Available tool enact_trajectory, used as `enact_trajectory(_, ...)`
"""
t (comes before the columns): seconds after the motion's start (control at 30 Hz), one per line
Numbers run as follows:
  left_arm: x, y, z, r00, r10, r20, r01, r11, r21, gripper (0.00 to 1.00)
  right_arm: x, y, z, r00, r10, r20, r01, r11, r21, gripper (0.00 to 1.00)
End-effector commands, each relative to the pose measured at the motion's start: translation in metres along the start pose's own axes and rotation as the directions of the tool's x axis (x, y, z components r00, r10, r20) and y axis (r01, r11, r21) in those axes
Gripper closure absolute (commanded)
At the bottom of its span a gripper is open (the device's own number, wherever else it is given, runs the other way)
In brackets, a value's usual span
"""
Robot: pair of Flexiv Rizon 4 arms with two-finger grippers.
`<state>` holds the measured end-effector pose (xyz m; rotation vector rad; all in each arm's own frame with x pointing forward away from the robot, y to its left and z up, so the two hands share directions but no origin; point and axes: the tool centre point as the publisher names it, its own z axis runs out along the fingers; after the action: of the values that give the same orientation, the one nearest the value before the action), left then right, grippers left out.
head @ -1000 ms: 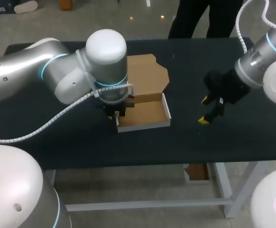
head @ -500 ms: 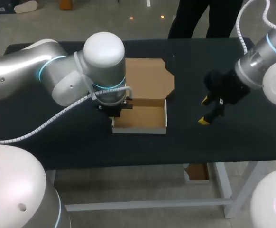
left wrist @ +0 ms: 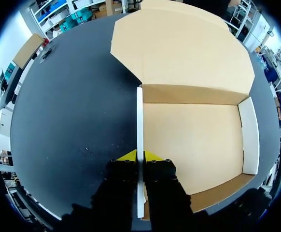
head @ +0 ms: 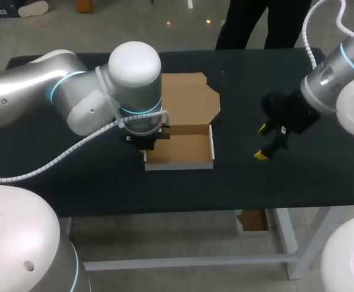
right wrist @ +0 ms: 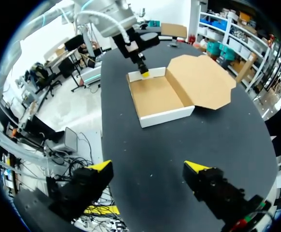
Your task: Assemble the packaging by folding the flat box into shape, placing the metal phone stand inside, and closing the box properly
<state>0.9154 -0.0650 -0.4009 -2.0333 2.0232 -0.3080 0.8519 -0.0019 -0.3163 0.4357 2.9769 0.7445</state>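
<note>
Box (head: 180, 150) newly squared, its wall (left wrist: 139, 116) in clamped left gripper (left wrist: 139, 155), arm-hidden overhead; right gripper (right wrist: 147, 168) apart.

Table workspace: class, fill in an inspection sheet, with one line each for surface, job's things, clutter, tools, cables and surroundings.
Surface: black table, bare around the box.
Job's things: box folded into an open tray, its lid lying flat behind it; small dark thing, likely the stand, at the table's far left end, tray empty.
Clutter: nothing seen.
Tools: left tool shut on the box's left wall, one finger inside and one outside; right tool open, empty, above the table to the box's right.
Cables: left arm's hose hangs in a loop over the table's left part; right arm's hose arcs above its arm.
Surroundings: nothing seen reaching over the table.
</note>
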Motion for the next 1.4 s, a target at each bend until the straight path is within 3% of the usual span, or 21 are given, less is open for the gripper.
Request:
enact_trajectory(0.03, -0.001, 0.0, 0.001, 1.0, 0.002, -0.003, -0.002, 1.0, -0.001, 1.0, 0.0, 0.001, -0.001, 1.0, 0.001, -0.001, -0.001, 1.0, 0.001, 0.0)
enact_trajectory(0.07, -0.001, 0.0, 0.001, 1.0, 0.002, -0.003, -0.002, 1.0, -0.001, 1.0, 0.0, 0.001, -0.001, 1.0, 0.002, -0.001, -0.002, 1.0, 0.001, 0.0)
enact_trajectory(0.1, -0.001, 0.0, 0.0, 1.0, 0.002, -0.002, -0.002, 1.0, -0.002, 0.92, 0.0, 0.0, -0.001, 1.0, 0.002, 0.0, -0.002, 1.0, 0.002, 0.0)
enact_trajectory(0.13, 0.0, 0.001, 0.0, 1.0, 0.003, -0.002, -0.003, 1.0, -0.003, 0.72, 0.0, 0.0, -0.001, 1.0, 0.002, 0.0, -0.002, 1.0, 0.002, 0.0)
enact_trajectory(0.17, 0.0, 0.001, 0.0, 1.0, 0.003, -0.002, -0.003, 1.0, -0.003, 0.6, 0.0, 0.0, -0.001, 1.0, 0.003, 0.001, -0.003, 1.0, 0.002, 0.0)
enact_trajectory(0.2, 0.0, 0.001, 0.0, 1.0, 0.003, -0.002, -0.003, 1.0, -0.003, 0.53, 0.0, 0.0, -0.001, 1.0, 0.003, 0.001, -0.003, 1.0, 0.003, 0.0)
enact_trajectory(0.3, -0.001, 0.002, -0.003, 1.0, 0.0, -0.012, 0.0, 1.0, 0.0, 0.17, 0.0, 0.001, -0.002, 1.0, 0.002, 0.001, -0.002, 1.0, 0.005, 0.0)
enact_trajectory(0.37, -0.002, 0.003, -0.008, 1.0, -0.002, -0.024, 0.002, 1.0, 0.006, 0.01, -0.001, 0.001, -0.002, 1.0, 0.001, 0.001, -0.001, 1.0, 0.007, 0.0)
enact_trajectory(0.8, -0.013, 0.01, -0.058, 0.984, 0.034, -0.177, -0.014, 0.993, 0.117, 0.0, -0.002, 0.001, -0.007, 1.0, 0.001, 0.009, -0.001, 1.0, -0.001, 0.0)
enact_trajectory(1.07, -0.039, 0.035, -0.104, 0.912, 0.164, -0.377, -0.093, 0.975, 0.201, 0.0, 0.001, -0.001, -0.018, 1.0, 0.006, 0.018, -0.006, 1.0, -0.018, 0.0)
enact_trajectory(1.4, -0.072, 0.064, -0.138, 0.838, 0.285, -0.465, -0.17, 0.946, 0.275, 0.0, 0.008, -0.004, -0.036, 0.997, 0.07, 0.031, -0.069, 0.997, -0.031, 0.0)
